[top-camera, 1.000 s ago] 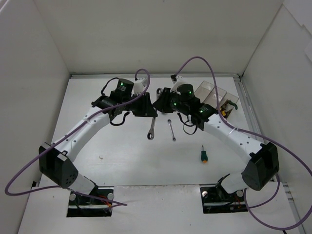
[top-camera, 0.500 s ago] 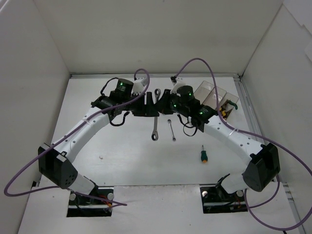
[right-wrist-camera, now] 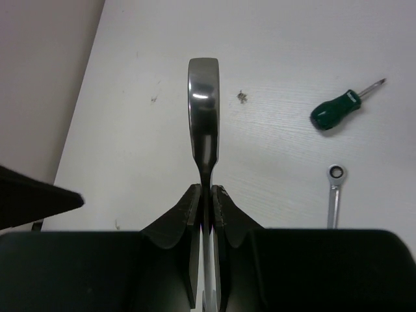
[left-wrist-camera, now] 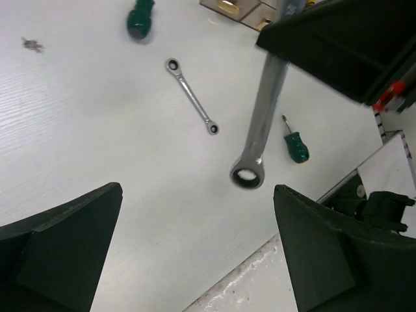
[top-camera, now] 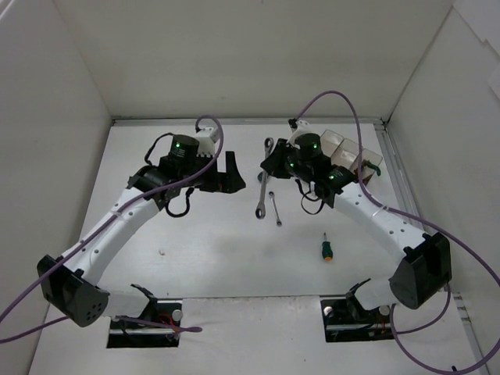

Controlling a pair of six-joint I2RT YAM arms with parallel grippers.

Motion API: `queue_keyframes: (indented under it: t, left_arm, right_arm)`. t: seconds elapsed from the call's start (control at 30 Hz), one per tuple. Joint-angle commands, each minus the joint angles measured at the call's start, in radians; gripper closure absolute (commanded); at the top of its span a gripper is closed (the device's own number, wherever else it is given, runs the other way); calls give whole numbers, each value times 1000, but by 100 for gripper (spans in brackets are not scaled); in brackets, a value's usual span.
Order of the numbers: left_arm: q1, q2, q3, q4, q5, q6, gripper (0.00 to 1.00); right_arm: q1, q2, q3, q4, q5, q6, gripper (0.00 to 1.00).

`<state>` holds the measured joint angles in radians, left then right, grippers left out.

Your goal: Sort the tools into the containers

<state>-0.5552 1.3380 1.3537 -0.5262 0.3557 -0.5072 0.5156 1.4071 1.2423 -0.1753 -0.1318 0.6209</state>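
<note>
Left arm [top-camera: 117,215] reaches up and inward from its base, forearm slanting toward table [top-camera: 195,258] centre. The left gripper [top-camera: 233,173] hangs over bare table with its jaws wide apart and nothing between them.

Right arm [top-camera: 375,219] folds at the elbow on the right side and stretches back toward the middle. My right gripper [right-wrist-camera: 205,192] is pinched tight on the long wrench [right-wrist-camera: 203,123].

Containers [top-camera: 342,150] sit at the far right, behind the right wrist. Pliers [top-camera: 361,179] lie inside; I cannot tell which bin.

Long wrench: bright silver and slim, gripped near one end and held clear of the table. Its ring end [left-wrist-camera: 247,175] hangs free, tilted toward the left gripper.

Short wrench [top-camera: 274,208]: silver, flat on the table, just beside the hanging ring end in the top view.

Screwdriver [top-camera: 326,250]: stubby with a green handle, lying alone nearer the bases.
</note>
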Motion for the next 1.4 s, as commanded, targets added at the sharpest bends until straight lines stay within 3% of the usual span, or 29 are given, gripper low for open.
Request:
queue_keyframes:
  t: [0.0, 0.27, 0.57, 1.0, 1.37]
  left_arm:
    - [26, -115, -24, -6, -139, 33, 0]
    - [80, -367, -195, -161, -510, 73, 0]
    - [110, -600, -379, -236, -662, 82, 0]
    - [110, -711, -462, -235, -689, 73, 0]
    - [110, -723, -510, -195, -673, 67, 0]
  right_arm:
    - [-57, -68, 69, 68, 69, -21, 100]
    - [-228, -21, 190, 23, 254, -73, 100]
    - [-373, 162, 393, 3, 311, -131, 100]
    - [-473, 420, 581, 5, 287, -84, 100]
    - [-477, 570, 618, 8, 302, -59, 100]
